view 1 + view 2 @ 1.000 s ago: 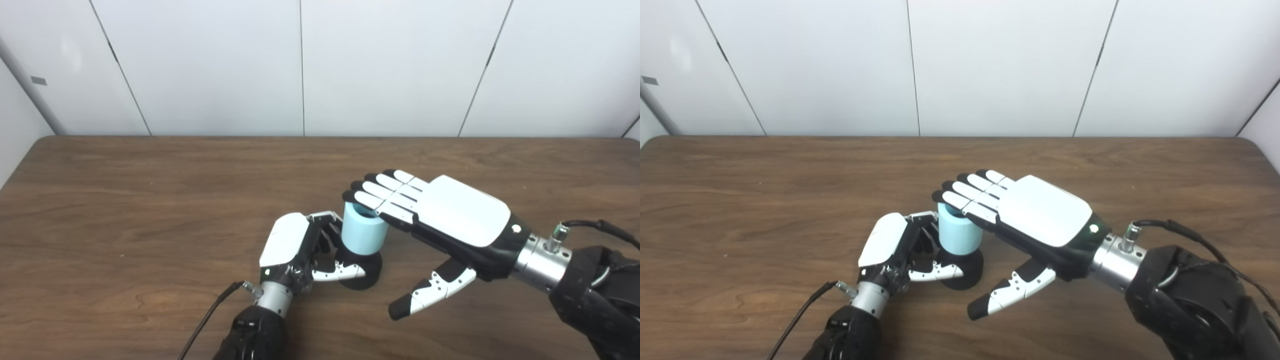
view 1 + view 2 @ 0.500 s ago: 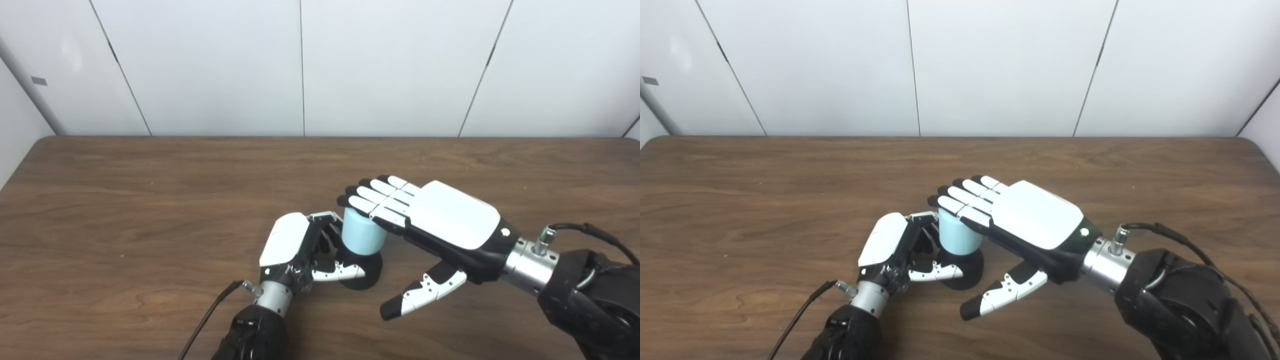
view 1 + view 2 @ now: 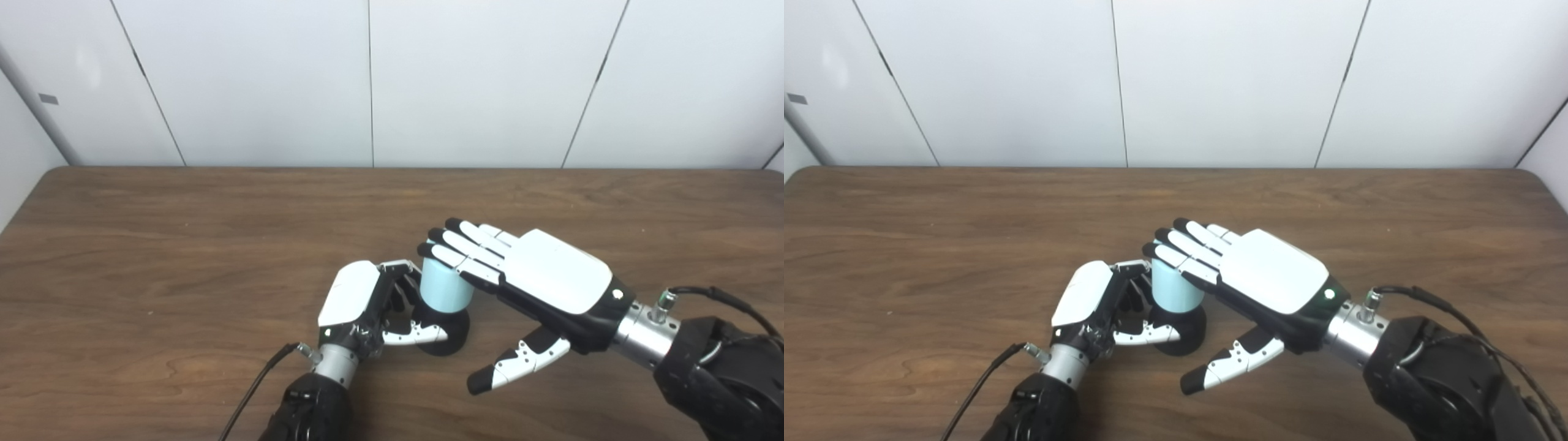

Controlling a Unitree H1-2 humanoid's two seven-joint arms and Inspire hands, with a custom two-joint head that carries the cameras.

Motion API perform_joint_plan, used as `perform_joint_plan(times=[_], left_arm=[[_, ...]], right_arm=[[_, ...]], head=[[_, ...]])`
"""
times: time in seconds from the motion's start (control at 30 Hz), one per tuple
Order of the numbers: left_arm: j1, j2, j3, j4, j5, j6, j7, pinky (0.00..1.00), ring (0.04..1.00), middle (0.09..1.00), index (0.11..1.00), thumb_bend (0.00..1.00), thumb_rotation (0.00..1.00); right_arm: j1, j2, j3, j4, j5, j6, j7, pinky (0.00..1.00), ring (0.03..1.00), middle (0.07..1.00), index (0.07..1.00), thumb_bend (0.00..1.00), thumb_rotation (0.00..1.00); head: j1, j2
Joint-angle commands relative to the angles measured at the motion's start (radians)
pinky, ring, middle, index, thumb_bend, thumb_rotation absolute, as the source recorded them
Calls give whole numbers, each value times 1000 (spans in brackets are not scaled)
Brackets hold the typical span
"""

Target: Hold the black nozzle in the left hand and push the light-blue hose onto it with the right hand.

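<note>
1. Black nozzle (image 3: 446,335) standing just below frame centre on wood table (image 3: 153,245), light-blue hose (image 3: 445,288) upright on top of it.
2. Left hand (image 3: 361,306), left of the nozzle: fingers curled round its base, thumb lying across the front.
3. Right hand (image 3: 539,278), right of centre: fingers straight and pressed together, flat on the hose's top; thumb hanging apart below, touching nothing.
</note>
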Motion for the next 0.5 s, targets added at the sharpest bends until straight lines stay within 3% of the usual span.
perform_joint_plan(times=[0.0, 0.47], left_arm=[[36, 15, -7, 26, 18, 48, -47, 328, 368, 439, 529, 496, 0], [37, 18, -4, 19, 13, 43, -45, 305, 366, 435, 527, 496, 0]], right_arm=[[22, -27, -6, 28, -16, -16, 8, 935, 1000, 983, 934, 737, 1000], [92, -37, 10, 62, -9, -27, -32, 943, 1000, 979, 935, 732, 1000]], head=[[1, 3], [1, 13]])
